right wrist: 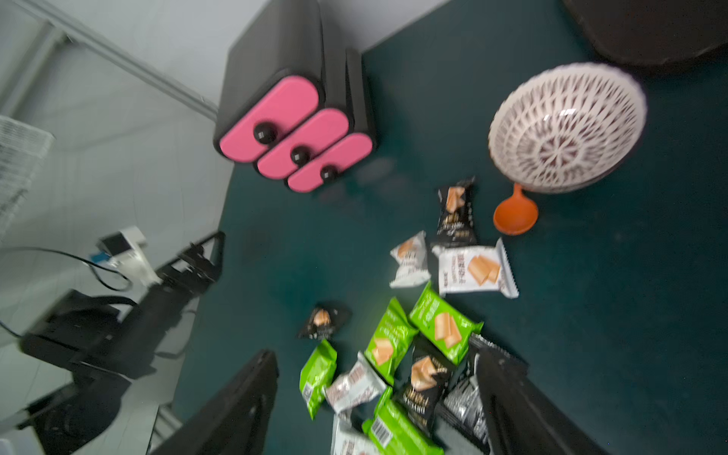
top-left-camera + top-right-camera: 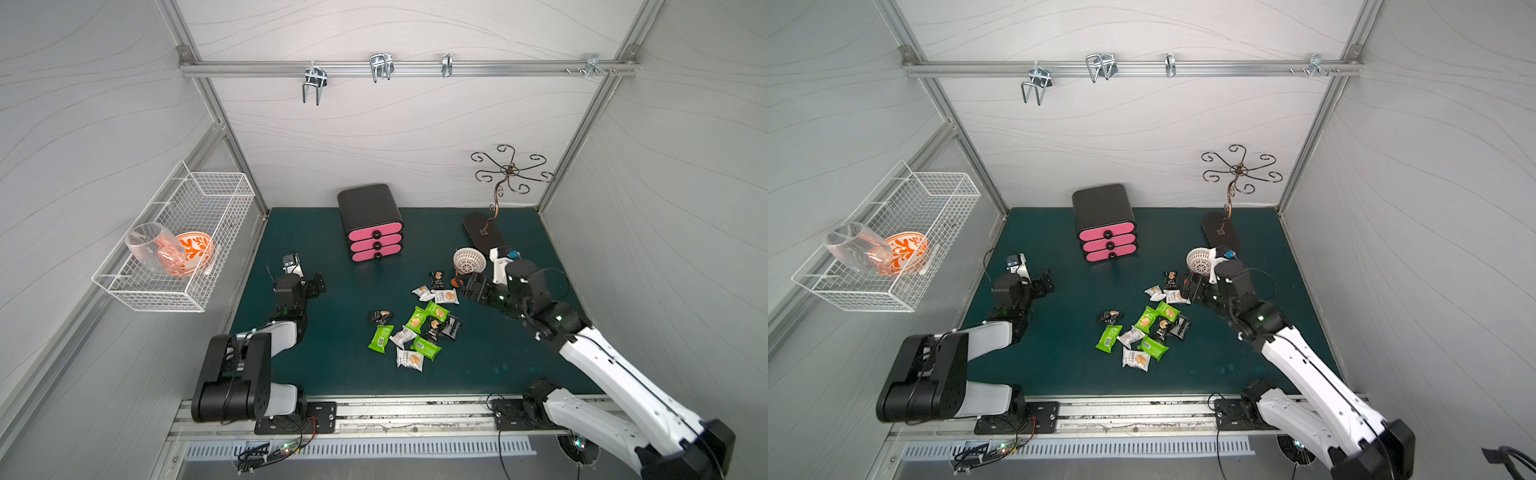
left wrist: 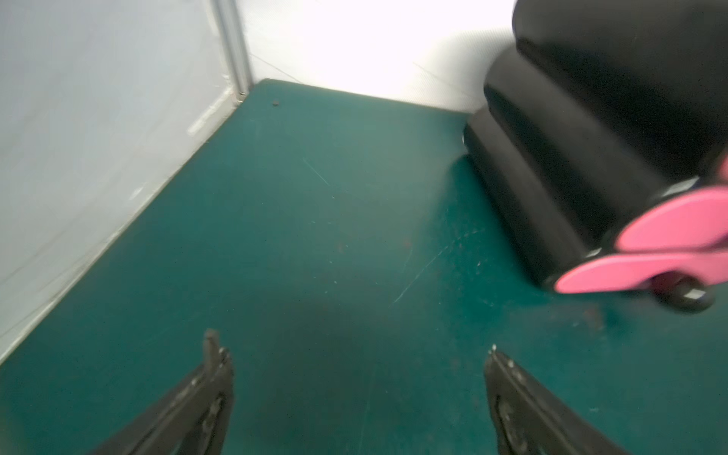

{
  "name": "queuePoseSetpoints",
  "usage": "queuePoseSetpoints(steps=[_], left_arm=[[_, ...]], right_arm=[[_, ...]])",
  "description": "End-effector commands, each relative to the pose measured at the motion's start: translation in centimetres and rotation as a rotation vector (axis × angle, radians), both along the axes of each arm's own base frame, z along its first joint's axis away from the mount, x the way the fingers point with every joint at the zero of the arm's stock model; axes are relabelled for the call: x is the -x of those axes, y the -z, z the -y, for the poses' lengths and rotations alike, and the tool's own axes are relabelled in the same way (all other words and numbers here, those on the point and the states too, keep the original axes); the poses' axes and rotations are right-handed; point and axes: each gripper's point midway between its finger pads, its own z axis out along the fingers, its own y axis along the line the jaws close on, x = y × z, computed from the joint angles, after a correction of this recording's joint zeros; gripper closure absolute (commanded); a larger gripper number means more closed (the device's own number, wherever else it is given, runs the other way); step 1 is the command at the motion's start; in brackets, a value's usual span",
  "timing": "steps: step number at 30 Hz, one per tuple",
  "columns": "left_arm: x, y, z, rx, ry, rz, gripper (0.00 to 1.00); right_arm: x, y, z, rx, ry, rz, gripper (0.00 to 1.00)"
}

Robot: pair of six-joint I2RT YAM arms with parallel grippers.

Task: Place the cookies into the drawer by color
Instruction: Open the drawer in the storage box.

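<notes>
Looking down on a dark green worktop [image 2: 332, 374] from above its near edge. Nearest, right of centre, the cookies [image 2: 419, 328] lie in a loose scatter: about a dozen small pillow packets in green, white and black, several overlapping in the middle and a few lying alone at the edges. All those visible are on the worktop. At the far right edge of the scatter the right gripper [image 1: 376, 354] hovers just beside a white packet [image 2: 446, 296], its jaws spread well apart and holding nothing. The left gripper [image 3: 354, 350] sits well apart from the packets on the left, jaws fully wide over bare mat, also empty. Just beyond the right gripper are a small orange scoop [image 1: 515, 214] and an empty white lattice bowl [image 2: 469, 261]. Farther back, at centre, stands the black drawer unit [image 2: 370, 224], its three pink fronts shut, each with a black knob. The packets are likely very light, with slick, crinkly film that can slip from a pinch, and brittle biscuits inside. A gentle hold across the narrow middle of a lone packet looks safest.
</notes>
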Motion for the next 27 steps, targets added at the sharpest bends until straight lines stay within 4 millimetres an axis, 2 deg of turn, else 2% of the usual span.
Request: queuePoseSetpoints(steps=[1, 3, 4, 6, 10, 12, 14, 17, 19, 22, 23, 24, 27], left_arm=[[1.6, -3.7, -1.4, 0.147, -0.187, -0.033, 0.0], [2.2, -4.1, 0.8, 0.308, -0.162, -0.106, 0.0], [2.4, -4.6, 2.1, 0.332, -0.142, -0.116, 0.0], [2.2, -6.2, 7.3, 0.402, 0.028, -0.101, 0.02], [1.8, -6.8, 13.0, 0.614, 0.11, -0.131, 0.15], [0.9, -6.6, 16.2, 0.746, 0.147, -0.148, 0.32], [-0.3, -6.8, 19.3, 0.834, 0.189, -0.163, 0.38], [-2.5, -8.1, 23.6, 0.861, 0.263, -0.144, 0.46], [-4.1, -8.7, 24.7, 0.86, 0.267, -0.123, 0.47], [-6.7, -9.3, 24.7, 0.788, 0.222, -0.103, 0.51], [-7.5, -9.4, 24.2, 0.723, 0.192, -0.109, 0.52], [-7.9, -8.6, 23.5, 0.659, 0.145, -0.14, 0.53], [-9.9, -8.5, 22.3, 0.594, 0.072, -0.15, 0.54]], right_arm=[[1.1, -1.4, -2.1, 0.008, -0.1, -0.034, 0.14], [0.6, -2.0, -2.5, 0.017, -0.112, -0.028, 0.13], [0.3, -2.1, -2.7, 0.018, -0.111, -0.026, 0.12], [-0.2, -2.5, -3.0, 0.01, -0.105, -0.012, 0.12], [-0.8, -3.2, -3.7, 0.007, -0.129, 0.0, 0.1], [-1.0, -3.6, -4.2, -0.001, -0.153, 0.0, 0.1], [-0.9, -4.1, -4.4, -0.008, -0.173, 0.0, 0.09], [-0.6, -4.8, -3.6, -0.003, -0.175, 0.001, 0.09], [-0.5, -5.2, -3.0, 0.001, -0.17, 0.025, 0.08], [-0.5, -5.5, -1.7, -0.01, -0.13, 0.044, 0.08], [-0.5, -5.7, -1.3, -0.012, -0.121, 0.048, 0.08], [-0.4, -5.8, -1.0, -0.012, -0.111, 0.052, 0.08], [-0.3, -6.3, 0.0, 0.002, -0.085, 0.076, 0.07]])
